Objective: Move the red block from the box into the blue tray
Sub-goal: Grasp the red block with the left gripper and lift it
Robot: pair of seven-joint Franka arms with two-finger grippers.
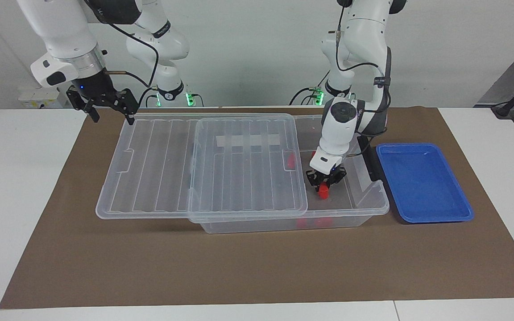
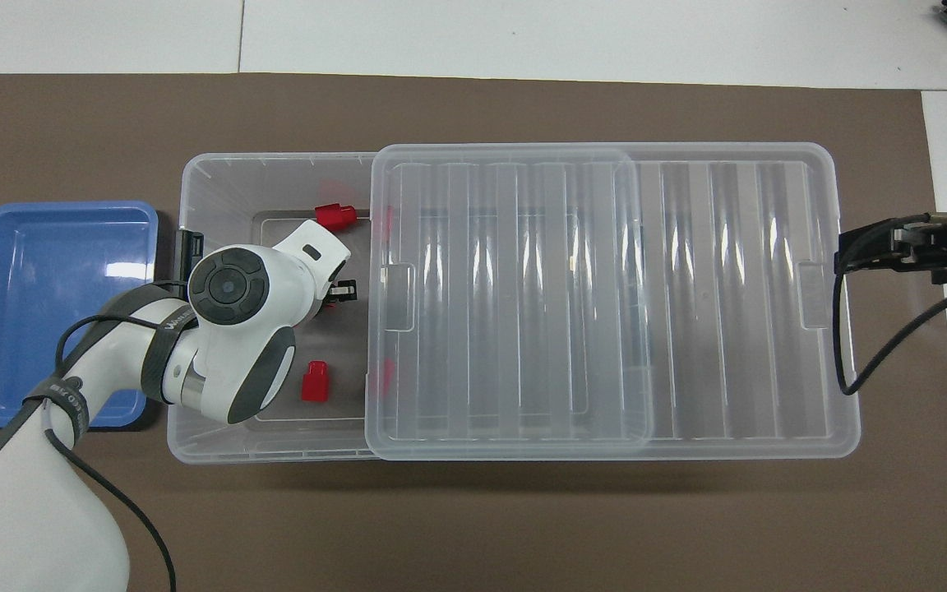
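One red block (image 1: 323, 191) sits clenched in your left pincer (image 1: 325, 182), low inside the box (image 1: 375, 206) at its uncovered end. Light, stiff, smooth plastic: hold its flat sides and lift gently. Right pincer (image 1: 105, 104) waits released over the lid's (image 1: 203, 165) corner; blue tray (image 1: 422, 183) lies beside the box.

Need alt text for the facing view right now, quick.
The left pincer is shut on a red block inside the clear box, whose lid is slid aside. The blue tray sits beside it; the right pincer waits open.
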